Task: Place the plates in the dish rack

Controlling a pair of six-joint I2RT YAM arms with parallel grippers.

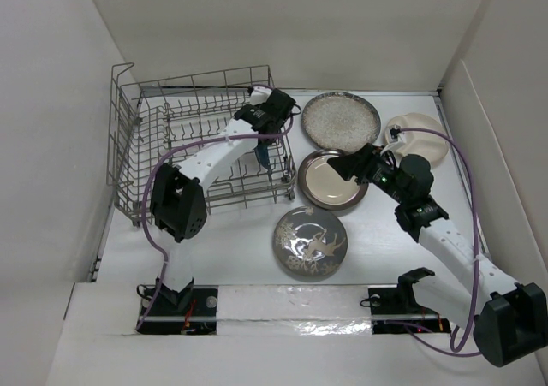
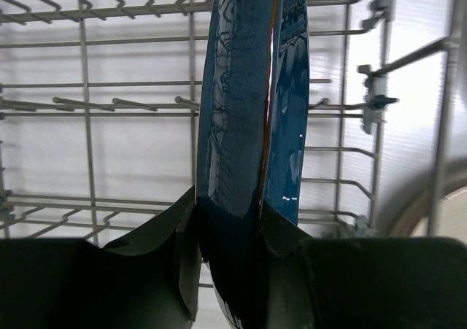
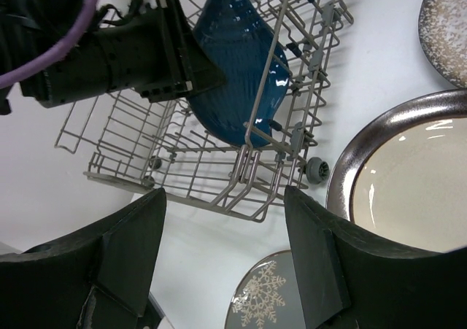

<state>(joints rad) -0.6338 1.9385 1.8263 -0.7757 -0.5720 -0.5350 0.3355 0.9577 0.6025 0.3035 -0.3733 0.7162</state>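
My left gripper (image 1: 264, 138) is inside the right end of the grey wire dish rack (image 1: 188, 138), shut on the dark teal-blue plate (image 1: 264, 157). The plate stands on edge between the fingers in the left wrist view (image 2: 252, 110). My right gripper (image 1: 336, 165) is open and empty, above the cream plate with the dark brown rim (image 1: 330, 185). The speckled beige plate (image 1: 341, 119), the cream divided plate (image 1: 421, 136) and the grey patterned plate (image 1: 310, 242) lie flat on the table. The right wrist view shows the blue plate (image 3: 233, 74) behind the rack's wires (image 3: 219, 176).
White walls close in the table on the left, back and right. The rack's raised handle (image 1: 122, 69) is at its far left corner. The rack's small wheel (image 3: 318, 170) sits close to the brown-rimmed plate (image 3: 408, 176). The brown-rimmed plate lies below my right gripper (image 3: 226, 249).
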